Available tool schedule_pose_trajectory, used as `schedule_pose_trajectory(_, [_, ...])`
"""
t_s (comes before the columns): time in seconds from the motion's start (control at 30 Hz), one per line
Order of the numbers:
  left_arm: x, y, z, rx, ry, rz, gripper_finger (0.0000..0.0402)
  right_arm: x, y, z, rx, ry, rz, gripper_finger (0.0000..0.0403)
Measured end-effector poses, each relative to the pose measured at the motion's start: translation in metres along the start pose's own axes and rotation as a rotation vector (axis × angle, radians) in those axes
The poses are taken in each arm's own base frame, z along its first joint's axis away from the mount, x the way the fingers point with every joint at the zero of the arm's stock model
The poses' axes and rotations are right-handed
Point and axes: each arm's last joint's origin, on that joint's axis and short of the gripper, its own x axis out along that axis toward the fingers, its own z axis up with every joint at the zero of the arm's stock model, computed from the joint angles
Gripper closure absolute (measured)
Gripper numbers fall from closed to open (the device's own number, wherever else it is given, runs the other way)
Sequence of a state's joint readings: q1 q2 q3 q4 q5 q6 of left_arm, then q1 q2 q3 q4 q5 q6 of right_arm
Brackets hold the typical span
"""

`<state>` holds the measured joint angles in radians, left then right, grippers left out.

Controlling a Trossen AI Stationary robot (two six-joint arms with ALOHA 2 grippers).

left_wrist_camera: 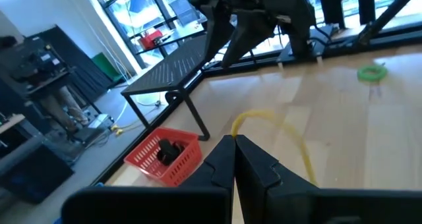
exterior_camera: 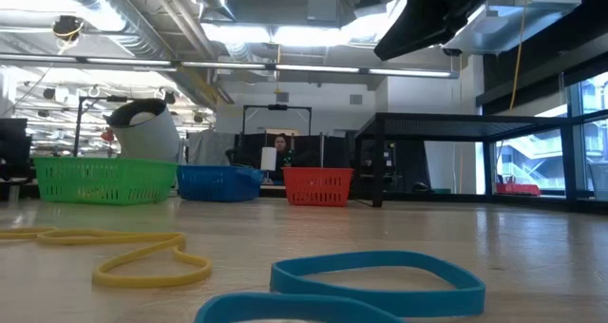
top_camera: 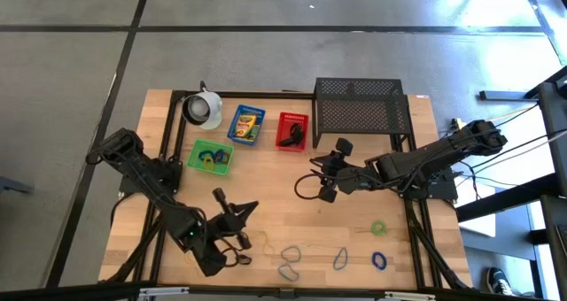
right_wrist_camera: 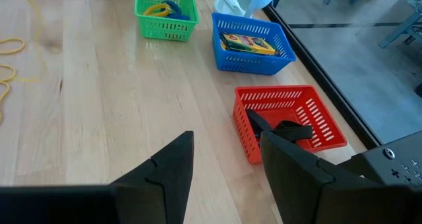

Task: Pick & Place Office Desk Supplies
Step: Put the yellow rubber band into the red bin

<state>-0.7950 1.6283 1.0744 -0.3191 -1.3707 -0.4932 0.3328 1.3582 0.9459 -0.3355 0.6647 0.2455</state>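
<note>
High view, left gripper (top_camera: 250, 207) pinched on a yellow rubber band (left_wrist_camera: 277, 128), right gripper (top_camera: 330, 170) open, empty, near red basket (top_camera: 291, 130).

Rubber bands (top_camera: 338, 260) loose along table's near edge

A wooden table (top_camera: 266, 195) carries 3 small baskets: green (top_camera: 211, 157), blue (top_camera: 245, 125) and red (top_camera: 291, 130). A white cup-like object (top_camera: 202, 109) lies beside them, and a black wire-mesh rack (top_camera: 361, 106) stands nearby.
</note>
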Motion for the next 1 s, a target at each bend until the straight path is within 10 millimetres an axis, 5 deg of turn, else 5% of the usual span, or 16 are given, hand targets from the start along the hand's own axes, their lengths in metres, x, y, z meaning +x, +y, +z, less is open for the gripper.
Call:
schedule_pose_trajectory(0.33, [0.029, 0.009, 0.006, -0.059, 0.025, 0.079, 0.04, 0.0, 0.0, 0.001, 0.004, -0.004, 0.001, 0.0225])
schedule_pose_trajectory(1.0, [0.083, 0.082, 0.04, -0.12, 0.091, 0.224, 0.04, 0.001, -0.001, 0.001, -0.017, -0.007, -0.003, 0.0225])
